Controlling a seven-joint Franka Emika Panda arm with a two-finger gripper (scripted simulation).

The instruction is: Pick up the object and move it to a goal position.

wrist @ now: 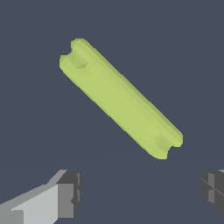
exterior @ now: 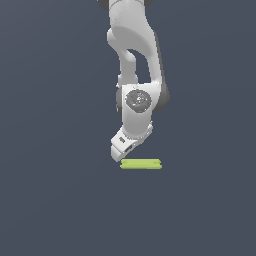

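The object is a flat lime-green bar (exterior: 141, 164) with rounded, notched ends, lying flat on the dark grey floor. In the wrist view the bar (wrist: 120, 98) runs diagonally and nothing touches it. My gripper (exterior: 121, 154) hangs tilted just above the bar's end on the exterior view's left, close to it. In the wrist view my gripper (wrist: 141, 190) is open, with one finger (wrist: 65, 194) and the other finger (wrist: 213, 188) set wide apart and nothing between them. The bar lies ahead of the fingertips, not between them. No goal marker shows in either view.
The white arm (exterior: 135, 60) rises from the gripper to the exterior view's top edge. The plain dark grey floor (exterior: 50, 200) surrounds the bar on all sides.
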